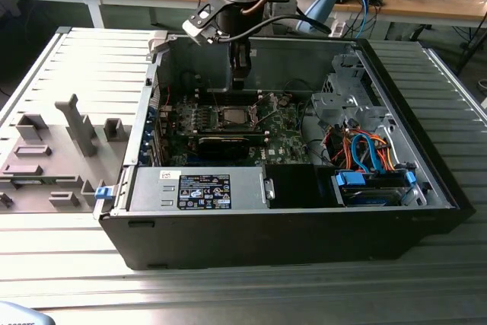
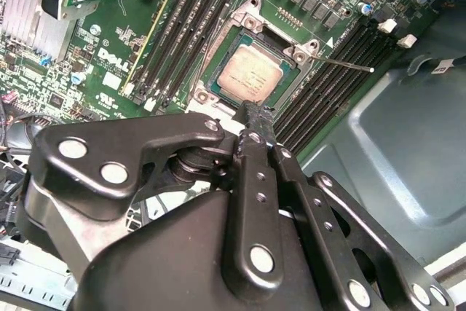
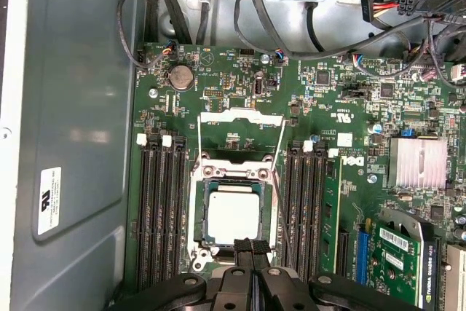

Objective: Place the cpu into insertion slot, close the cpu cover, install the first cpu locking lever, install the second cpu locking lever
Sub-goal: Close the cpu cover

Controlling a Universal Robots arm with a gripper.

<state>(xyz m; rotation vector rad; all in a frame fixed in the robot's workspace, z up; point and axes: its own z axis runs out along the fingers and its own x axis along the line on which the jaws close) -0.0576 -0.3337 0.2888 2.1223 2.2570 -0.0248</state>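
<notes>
The gripper [image 3: 251, 245], fingers pressed together and empty, hovers above the cpu [image 3: 233, 214] seated in the insertion slot [image 3: 196, 213].

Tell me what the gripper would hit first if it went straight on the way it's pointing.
Most likely the cpu lying in the insertion slot, near the edge closest to the gripper; depth is unclear, so it might catch the slot's metal rim instead.

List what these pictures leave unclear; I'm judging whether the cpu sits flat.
1. Insertion slot edge behind the pincer: hidden by its tips in both wrist views.
2. cpu seating: too small in the exterior view.
3. Pincer linkage: cut off by both wrist views' edges.
</notes>
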